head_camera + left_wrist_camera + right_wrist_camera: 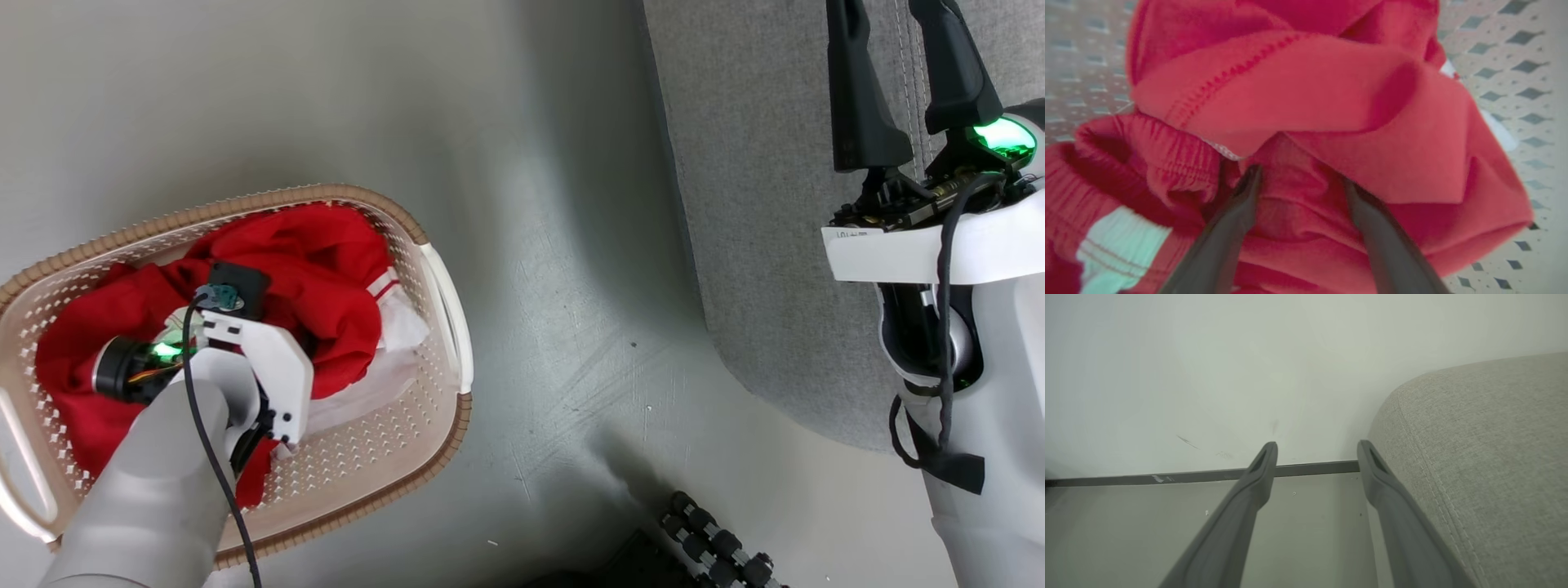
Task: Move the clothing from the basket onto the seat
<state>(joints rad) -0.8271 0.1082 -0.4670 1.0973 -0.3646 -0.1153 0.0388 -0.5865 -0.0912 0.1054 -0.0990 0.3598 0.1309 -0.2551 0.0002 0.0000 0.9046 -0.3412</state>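
While the clothing (pixel 318 253) sits in the basket (pixel 447 302), a grab lines up

Seen from the head, the left arm (pixel 163 490) is down in the red heap; the seat (pixel 759 245) lies well right, right gripper (pixel 898 41) over it. Left wrist: left gripper (pixel 1298 179) spread wide, tips pressed in, a fold between them, nothing pinched yet. Best to sink deeper, close on the thick bunch, then lift clear of the rim. Right wrist: fingers wide, empty, beside the seat's corner.
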